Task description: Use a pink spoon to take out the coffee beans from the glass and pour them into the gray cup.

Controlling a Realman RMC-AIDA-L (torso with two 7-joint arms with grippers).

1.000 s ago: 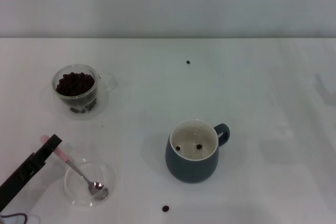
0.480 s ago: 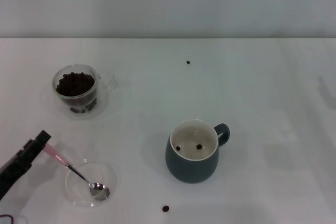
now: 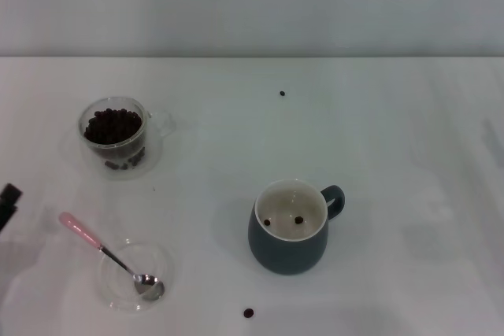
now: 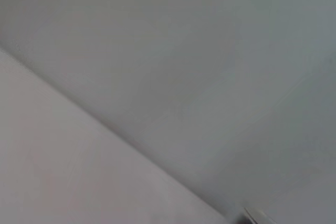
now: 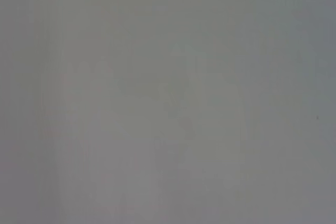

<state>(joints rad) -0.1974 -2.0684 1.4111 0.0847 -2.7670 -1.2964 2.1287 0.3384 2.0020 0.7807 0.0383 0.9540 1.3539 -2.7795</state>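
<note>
White table (image 3: 394, 139) carries everything. One gray cup (image 3: 288, 230) sits near centre, handle toward the robot's right, two coffee beans (image 3: 283, 220) on its cream bottom. Ceramic: heavy and stable, should not shift under a pour.

One glass (image 3: 115, 135) stands far left, upright, well apart from the cup, a heap of beans inside and a few more seen low through its wall. Thin double wall: light, fragile, easy to tip if the spoon levers on the rim.

One shallow clear dish (image 3: 132, 275) lies near left, in front of the glass.

One pink spoon (image 3: 110, 256) lies with its silver bowl in the dish and its pink handle sticking out over the rim toward the left edge. Nothing holds it. Judgement: light, stiff, with a slick narrow handle. Best grip is mid-handle on the pink part, clear of the dish rim; a grip on the metal neck would likely slip or drag the dish.

Two stray beans lie on the table: one far behind the cup (image 3: 282, 94), one just in front of it (image 3: 249, 313). Tiny, hard, prone to rolling.

Left gripper (image 3: 8, 201): only a dark tip shows at the left edge, apart from the spoon; cannot tell whether it is released or clenched. Its wrist view shows only blank surface. Right gripper is not in view.
</note>
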